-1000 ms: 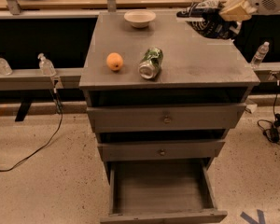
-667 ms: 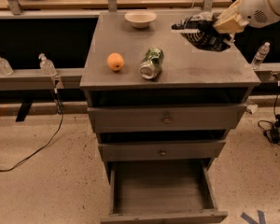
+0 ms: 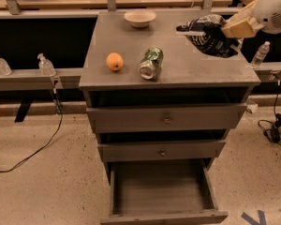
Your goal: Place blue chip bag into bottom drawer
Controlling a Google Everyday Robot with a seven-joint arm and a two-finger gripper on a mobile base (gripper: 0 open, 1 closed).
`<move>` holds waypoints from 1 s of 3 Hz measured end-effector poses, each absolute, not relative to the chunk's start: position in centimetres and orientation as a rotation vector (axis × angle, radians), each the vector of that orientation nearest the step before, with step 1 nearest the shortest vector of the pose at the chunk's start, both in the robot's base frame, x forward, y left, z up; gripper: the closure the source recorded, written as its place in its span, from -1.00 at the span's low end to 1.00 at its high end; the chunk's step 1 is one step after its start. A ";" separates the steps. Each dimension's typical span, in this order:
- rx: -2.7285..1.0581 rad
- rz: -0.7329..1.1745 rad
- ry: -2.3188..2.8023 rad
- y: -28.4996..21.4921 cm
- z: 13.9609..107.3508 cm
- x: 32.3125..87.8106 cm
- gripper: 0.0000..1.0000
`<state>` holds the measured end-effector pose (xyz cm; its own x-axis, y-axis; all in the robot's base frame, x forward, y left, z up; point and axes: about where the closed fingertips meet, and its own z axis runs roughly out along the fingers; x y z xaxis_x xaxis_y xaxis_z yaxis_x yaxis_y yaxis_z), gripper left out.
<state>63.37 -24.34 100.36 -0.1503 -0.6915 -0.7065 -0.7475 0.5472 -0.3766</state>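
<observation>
My gripper (image 3: 196,29) comes in from the upper right and is shut on the blue chip bag (image 3: 213,39), a crumpled dark navy foil bag with silvery patches. It holds the bag in the air above the right part of the grey cabinet top (image 3: 178,71). The bottom drawer (image 3: 161,191), the lowest and deepest of three, stands pulled out and open at the foot of the cabinet, with nothing visible inside it.
A crushed green soda can (image 3: 151,63), an orange (image 3: 114,61) and a white bowl (image 3: 139,18) lie on the cabinet top. The two upper drawers (image 3: 166,118) stick out slightly. Plastic bottles (image 3: 46,65) stand on side ledges. Cables (image 3: 37,149) lie on the floor.
My gripper with the blue chip bag has moved slightly right and down, toward the front of the cabinet top. Nothing else has moved.
</observation>
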 end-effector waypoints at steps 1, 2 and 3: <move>-1.183 0.155 1.924 -24.4 96.4 57.9 1.00; -1.177 0.195 2.021 -25.9 89.4 53.7 1.00; -1.242 0.293 2.124 -26.2 80.6 51.4 1.00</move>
